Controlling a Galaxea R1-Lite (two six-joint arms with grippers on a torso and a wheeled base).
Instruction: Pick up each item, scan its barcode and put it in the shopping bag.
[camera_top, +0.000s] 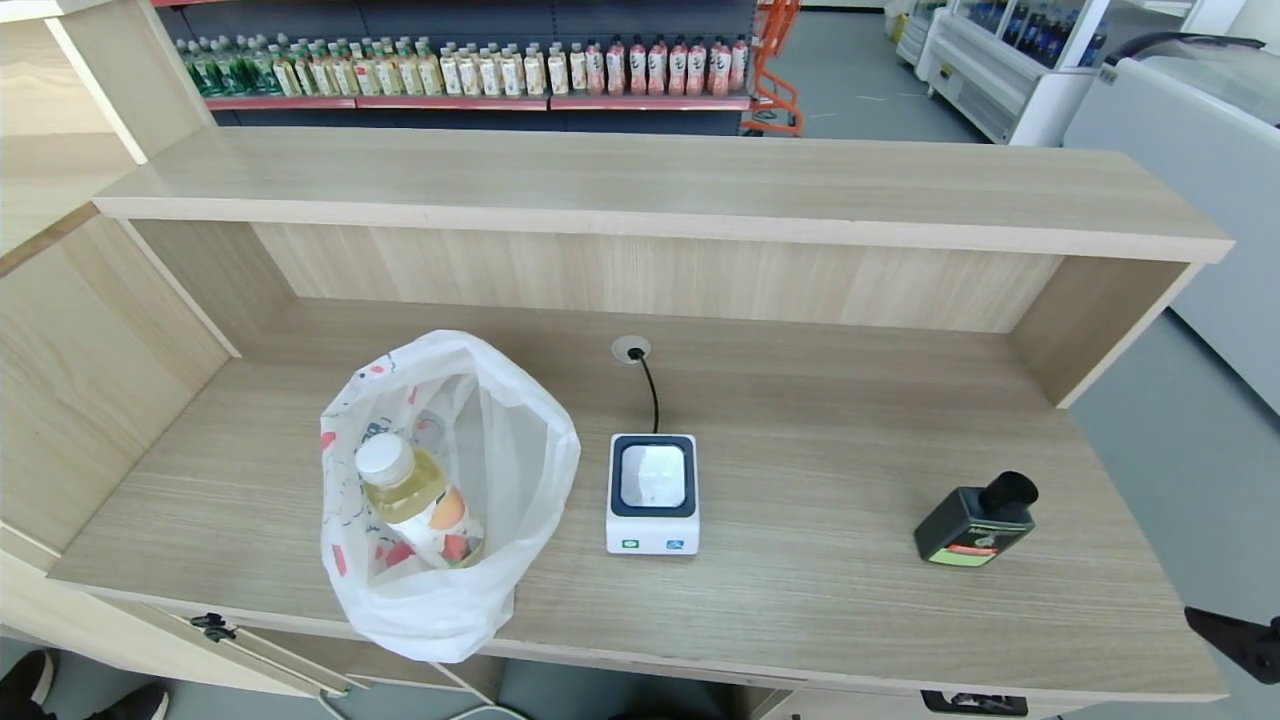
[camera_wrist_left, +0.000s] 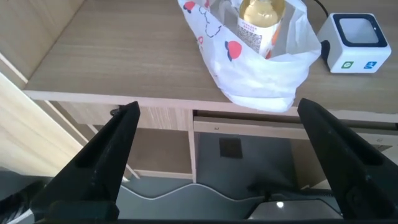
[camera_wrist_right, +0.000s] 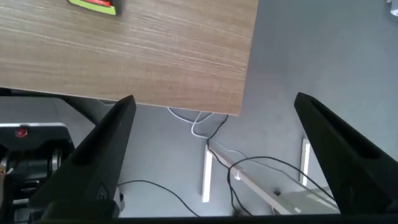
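**One bottle bagged, one still out on the counter**

The left gripper (camera_wrist_left: 219, 107) hangs in front of and below the front edge of the light wooden counter (camera_top: 800, 580), its two dark fingers spread wide with nothing between them.

Just beyond it, on the counter's left part, sits the thin white plastic shopping bag with red prints (camera_top: 540, 450), mouth open and its bottom bulging over the front edge. Inside the bag a clear bottle of yellowish drink with a white cap (camera_top: 410, 490) leans at a tilt.

Just beside the bag, to its right, stands the small white box scanner with a dark-framed window on top (camera_top: 652, 492). A black cable (camera_top: 651, 392) runs from its back to a round hole in the counter.

Well apart to the right, near the counter's right end, stands a squat dark bottle with a black cap and a green and red label (camera_top: 975, 522), its cap pointing up.

The right gripper (camera_wrist_right: 216, 99) hangs off the counter's front right corner, fingers likewise spread wide and holding nothing.
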